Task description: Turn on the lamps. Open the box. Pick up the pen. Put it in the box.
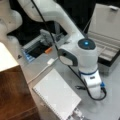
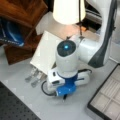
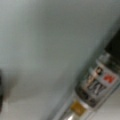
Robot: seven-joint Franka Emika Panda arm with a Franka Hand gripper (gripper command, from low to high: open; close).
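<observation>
The frames show one robot arm [image 1: 82, 53], one lit lamp [image 2: 68, 11], one open box [image 1: 107, 37] with a beige lining, one white spiral-bound notebook [image 1: 56, 96], one grey tray [image 1: 37, 46], one short orange stub [image 1: 48, 50], and one white cable [image 1: 41, 71] on one tabletop [image 1: 110, 105].

We see a grey tabletop [image 1: 110, 100], wooden furniture [image 1: 15, 92] at a front view's left, black perforated board [image 2: 15, 105] at a front view's bottom-left, dark backdrop [image 1: 75, 10] up top.
</observation>
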